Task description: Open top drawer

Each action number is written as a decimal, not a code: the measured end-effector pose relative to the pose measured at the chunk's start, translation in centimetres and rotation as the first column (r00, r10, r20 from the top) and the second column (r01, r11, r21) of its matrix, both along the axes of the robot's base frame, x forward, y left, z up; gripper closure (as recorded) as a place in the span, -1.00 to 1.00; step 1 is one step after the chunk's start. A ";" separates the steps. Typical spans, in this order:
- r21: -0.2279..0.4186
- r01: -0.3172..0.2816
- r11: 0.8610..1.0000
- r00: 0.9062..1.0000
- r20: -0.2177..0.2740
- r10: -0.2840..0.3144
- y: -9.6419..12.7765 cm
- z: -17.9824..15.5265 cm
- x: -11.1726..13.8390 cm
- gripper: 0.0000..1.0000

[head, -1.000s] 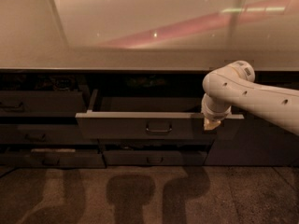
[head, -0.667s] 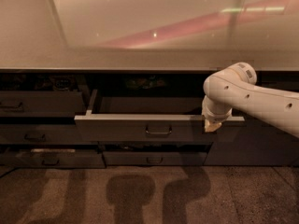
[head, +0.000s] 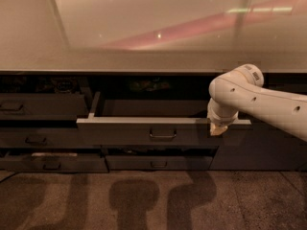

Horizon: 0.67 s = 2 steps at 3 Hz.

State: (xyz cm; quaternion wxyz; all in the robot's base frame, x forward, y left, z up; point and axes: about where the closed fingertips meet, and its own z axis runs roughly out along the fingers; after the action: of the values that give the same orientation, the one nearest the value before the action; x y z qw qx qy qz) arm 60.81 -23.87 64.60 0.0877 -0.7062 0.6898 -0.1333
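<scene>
Sitting at right end of pulled-out top drawer (head: 139, 132): claw (head: 218, 129); grip state cannot tell.

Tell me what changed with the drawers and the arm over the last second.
The wide dark grey-brown top drawer has slid slightly further out toward the camera, with the gripper at the right end of its front moving along. The narrower dark drawers and pale countertop stayed put.

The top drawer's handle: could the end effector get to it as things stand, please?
Probably yes: the end effector sits at the right end of the top drawer, and nothing lies between it and the handle.
</scene>
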 end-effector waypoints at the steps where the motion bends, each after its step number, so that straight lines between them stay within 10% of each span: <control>1: 0.010 -0.007 1.000 1.000 0.004 0.007 0.4 0.7 -0.1 0.17; 2: 0.015 -0.014 1.000 1.000 0.013 0.013 0.7 1.2 -0.4 -0.31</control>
State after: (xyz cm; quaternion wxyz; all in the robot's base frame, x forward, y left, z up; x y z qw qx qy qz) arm 60.38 -23.22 65.81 0.0982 -0.7093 0.6855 -0.1320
